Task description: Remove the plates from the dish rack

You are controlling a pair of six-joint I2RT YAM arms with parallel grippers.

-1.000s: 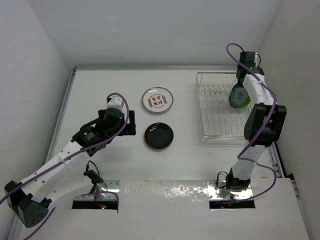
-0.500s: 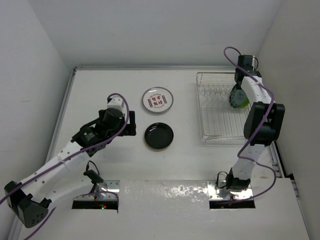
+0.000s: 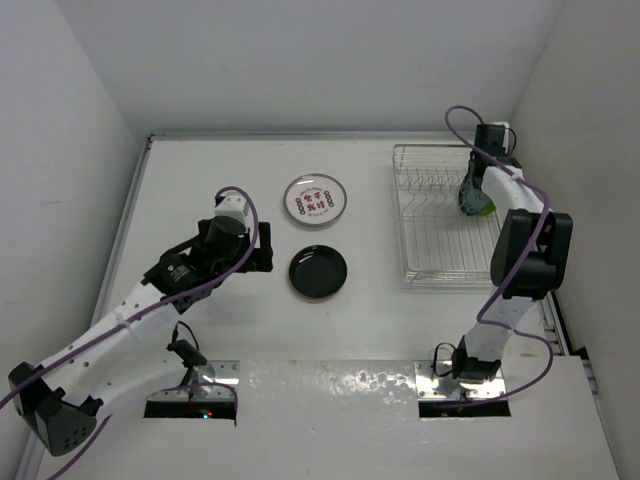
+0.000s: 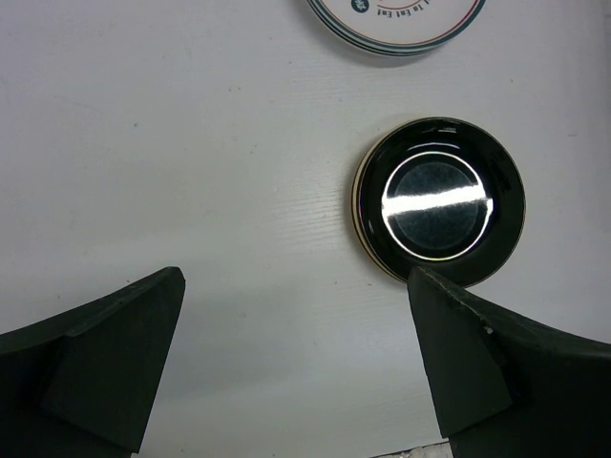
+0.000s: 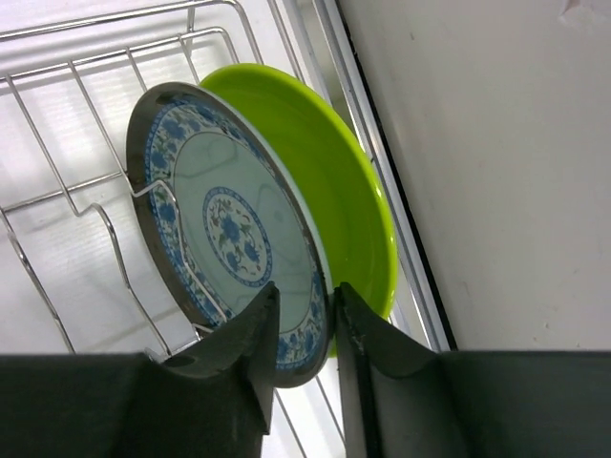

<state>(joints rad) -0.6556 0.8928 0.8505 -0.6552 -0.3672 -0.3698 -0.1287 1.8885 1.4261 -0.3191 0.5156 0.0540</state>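
From above, the dish rack (image 3: 430,225) sits at 3 o'clock on the bench (image 3: 200,180), with the black plate (image 3: 318,272) already laid flat.

Left wrist: the left gripper (image 4: 294,286) hangs wide open, holding nothing.

Right wrist: the right gripper (image 5: 304,296) straddles the blue-patterned plate (image 5: 229,229), which stands upright between prongs for an edge grasp. The lime green plate (image 5: 334,181) is behind it at 2 o'clock. I cannot tell whether the gripper pinches yet.

Green plate (image 5: 348,181) and side wall (image 5: 496,172) crowd the blue plate (image 5: 229,229).

Bright even overhead light, soft faint shadows, white glare streak across black plate (image 4: 439,250), foreground slightly blurred.
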